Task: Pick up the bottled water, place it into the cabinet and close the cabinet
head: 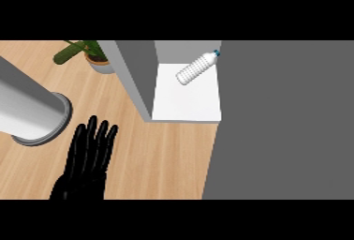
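The water bottle (pixel 198 68) is white with a blue cap. It lies slanted on the white shelf floor (pixel 187 101) inside the cabinet, cap toward the back right. The cabinet's grey left wall (pixel 135 77) stands beside it. A broad dark grey door panel (pixel 283 122) fills the right side of the view and hides the cabinet's right edge. My left hand (pixel 86 161) shows at the lower left over the wooden counter, fingers straight and pointing away, holding nothing, well apart from the cabinet. My right hand does not show.
A large light grey cylinder (pixel 31 110) slants in from the upper left edge, just left of my hand. A potted green plant (pixel 86 54) stands at the back, left of the cabinet. Bare wooden counter (pixel 162 159) lies in front of the shelf.
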